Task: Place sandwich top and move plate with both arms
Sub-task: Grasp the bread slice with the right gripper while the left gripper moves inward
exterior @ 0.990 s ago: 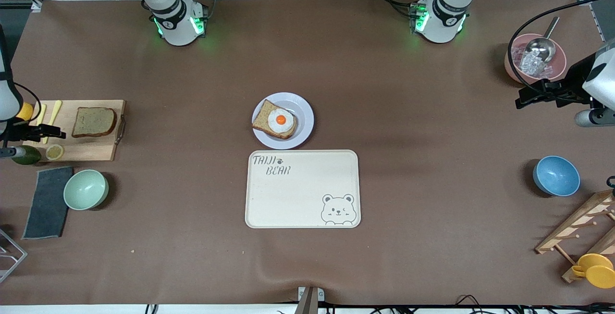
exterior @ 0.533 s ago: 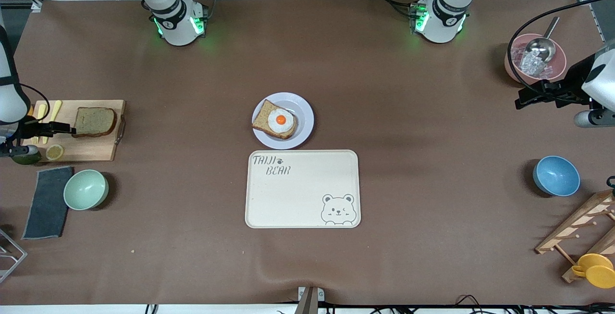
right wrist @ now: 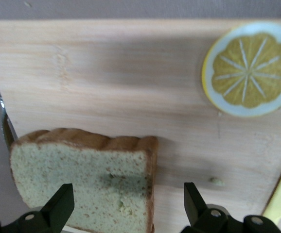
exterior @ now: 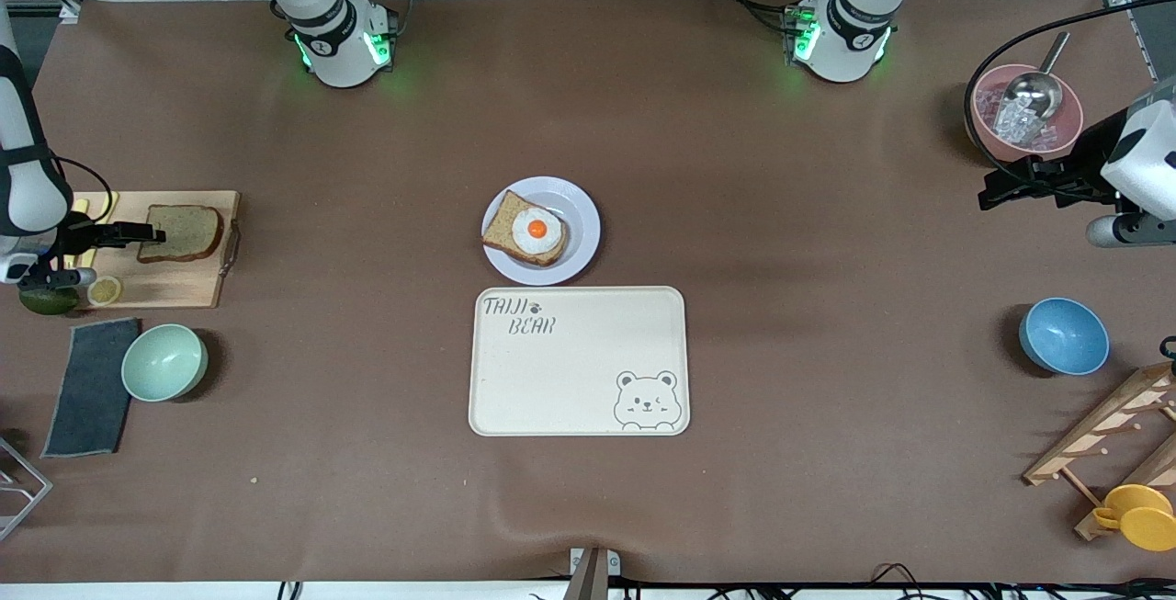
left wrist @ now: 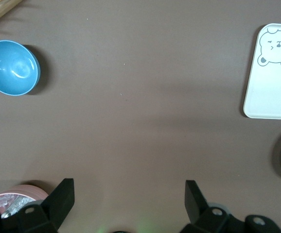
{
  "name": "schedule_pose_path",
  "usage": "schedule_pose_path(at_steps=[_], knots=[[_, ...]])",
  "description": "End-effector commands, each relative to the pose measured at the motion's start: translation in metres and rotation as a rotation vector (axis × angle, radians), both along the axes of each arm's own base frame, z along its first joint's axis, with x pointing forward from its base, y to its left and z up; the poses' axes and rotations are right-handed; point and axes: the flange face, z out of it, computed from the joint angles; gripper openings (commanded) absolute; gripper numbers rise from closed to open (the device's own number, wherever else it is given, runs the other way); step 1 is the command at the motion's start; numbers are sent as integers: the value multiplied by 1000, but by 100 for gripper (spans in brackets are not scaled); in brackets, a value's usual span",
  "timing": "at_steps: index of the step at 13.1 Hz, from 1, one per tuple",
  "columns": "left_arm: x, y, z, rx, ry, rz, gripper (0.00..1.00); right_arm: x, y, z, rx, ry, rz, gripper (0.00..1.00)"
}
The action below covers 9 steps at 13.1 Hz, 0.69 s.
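A brown mat covers the table [exterior: 367, 508], with the two arm bases lit green along the edge farthest from the front camera. At the right arm's end lies a wooden cutting board [exterior: 175, 283]. On it rests the sandwich top [exterior: 188, 232], a plain brown slice lying flat, with a lemon slice [exterior: 104, 289] on the board nearer the front camera. The right gripper [exterior: 147, 233] hangs low over the board at the slice's edge, its fingers [right wrist: 58, 208] spread apart and holding nothing; the right wrist view shows the bread [right wrist: 82, 187] partly between them, with the lemon slice [right wrist: 250, 68] well apart from it. Nearer the front camera than the board sit a dark cloth [exterior: 92, 389] and a mint bowl [exterior: 163, 361].

In the middle of the table stands the plate [exterior: 579, 214], carrying a bread slice with a fried egg [exterior: 525, 231]. Just beside it, nearer the front camera, lies the cream bear-printed tray [exterior: 579, 370].

At the left arm's end a pink bowl [exterior: 1066, 136] holds ice and a metal scoop [exterior: 1034, 90]. The left gripper [exterior: 992, 191] waits in the air just beside that bowl, fingers [left wrist: 60, 199] wide apart and empty. A blue bowl [exterior: 1064, 335] sits nearer the front camera, and nearer again a wooden rack [exterior: 1102, 439] with a yellow cup [exterior: 1137, 515].
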Motion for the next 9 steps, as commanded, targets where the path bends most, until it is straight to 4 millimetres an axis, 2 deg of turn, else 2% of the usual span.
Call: schedule_pose_path(at_steps=[1, 3, 4, 5, 7, 8, 9], knots=[[0, -1, 1, -16, -12, 7, 100, -12, -3, -3, 10, 6, -22, 100], [1, 0, 0, -16, -12, 9, 100, -14, -5, -4, 11, 7, -26, 100], [1, 0, 0, -18, -13, 9, 100, -17, -9, -4, 12, 8, -36, 90], [2, -1, -3, -18, -9, 8, 100, -18, -9, -6, 17, 11, -33, 66], [2, -5, -4, -19, -10, 7, 100, -21, -10, -11, 28, 18, -26, 11], [3, -5, -4, -19, -19, 7, 100, -22, -10, -11, 29, 19, -28, 0], [4, -6, -6, -20, -19, 6, 100, -22, -11, -11, 28, 18, -28, 0]])
